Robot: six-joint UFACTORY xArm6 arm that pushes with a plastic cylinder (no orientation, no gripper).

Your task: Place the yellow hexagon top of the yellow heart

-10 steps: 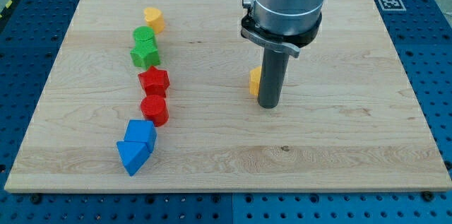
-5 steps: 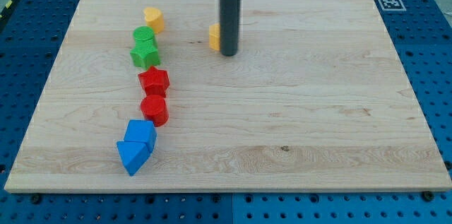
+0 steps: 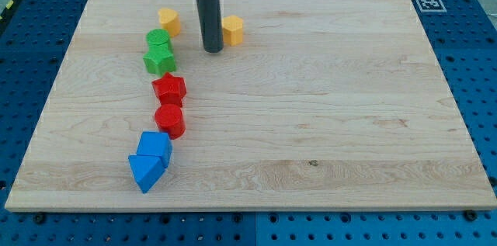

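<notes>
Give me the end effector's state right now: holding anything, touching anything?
No claw: my tip holds nothing; it sits just left of the yellow hexagon, between it and the yellow heart. Contact cannot be told.

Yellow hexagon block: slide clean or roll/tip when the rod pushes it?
The yellow hexagon block looks squat and flat-bottomed, so it probably slides, not tips. Its faceted sides may make it rotate off my tip, now at its left. The smooth wooden board likely gives little grip.
</notes>
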